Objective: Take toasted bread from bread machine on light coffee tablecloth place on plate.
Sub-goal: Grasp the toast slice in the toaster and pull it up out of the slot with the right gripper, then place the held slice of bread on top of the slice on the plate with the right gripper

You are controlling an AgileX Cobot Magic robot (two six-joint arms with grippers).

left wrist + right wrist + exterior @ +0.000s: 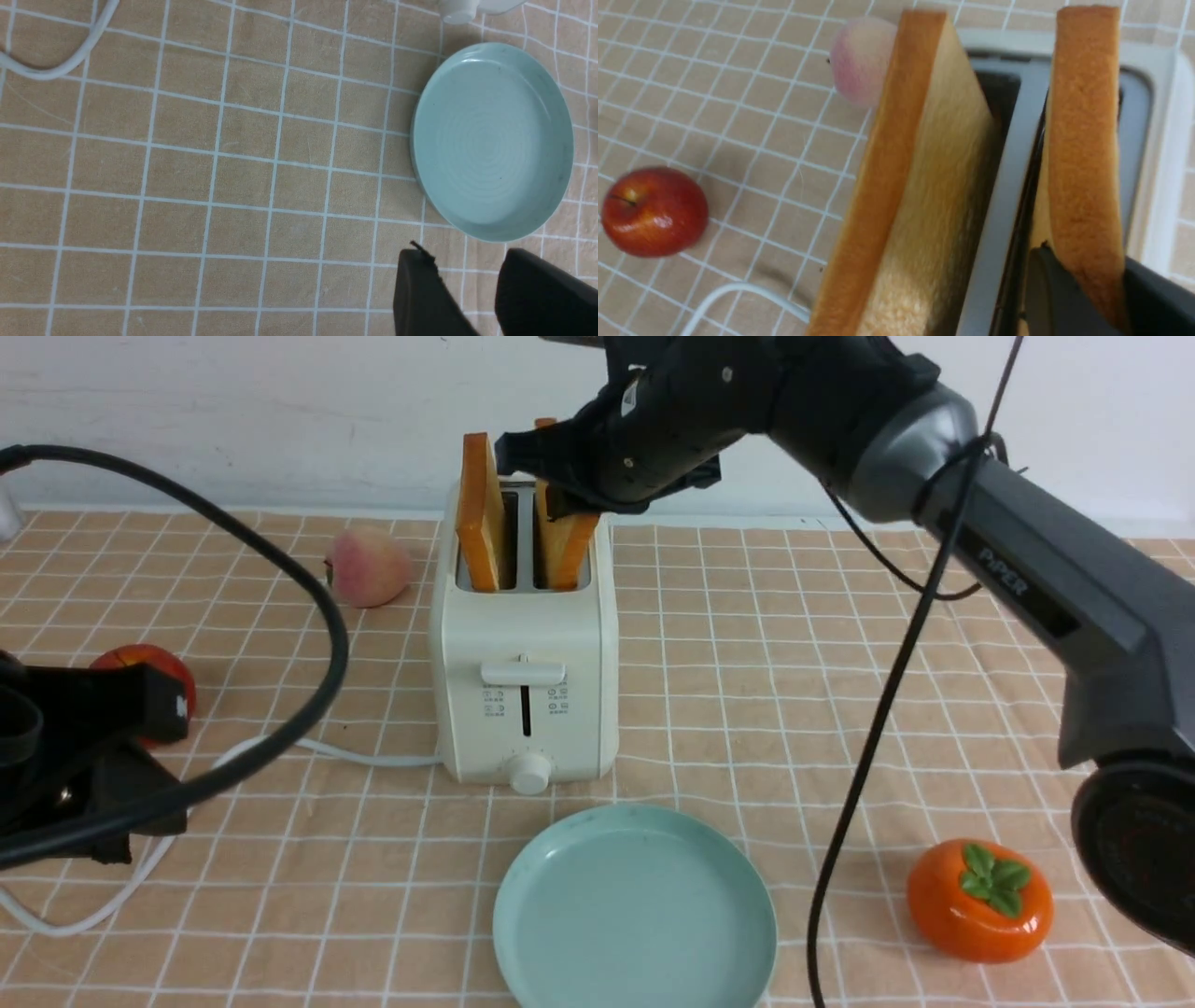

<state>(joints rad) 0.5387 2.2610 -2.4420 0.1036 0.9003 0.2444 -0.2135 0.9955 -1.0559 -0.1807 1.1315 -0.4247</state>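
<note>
The cream bread machine (pixel 523 653) stands mid-table on the light coffee tablecloth (pixel 794 663). Two slices of toasted bread stand in its slots: the left slice (pixel 481 513) and the right slice (pixel 569 555). My right gripper (pixel 560 476) reaches down from above and is shut on the top of the right slice; the right wrist view shows its dark fingers (pixel 1055 289) pressing both faces of that slice (pixel 1083 140), which still sits in its slot. The empty mint-blue plate (pixel 635 905) lies in front of the bread machine. My left gripper (pixel 467 254) is open over bare cloth beside the plate (pixel 490 140).
A peach (pixel 369 565) and a red apple (pixel 154 672) lie left of the bread machine. An orange persimmon (pixel 980 901) sits at the front right. The white cord (pixel 373 758) runs left across the cloth. A black cable hangs just to the right of the plate.
</note>
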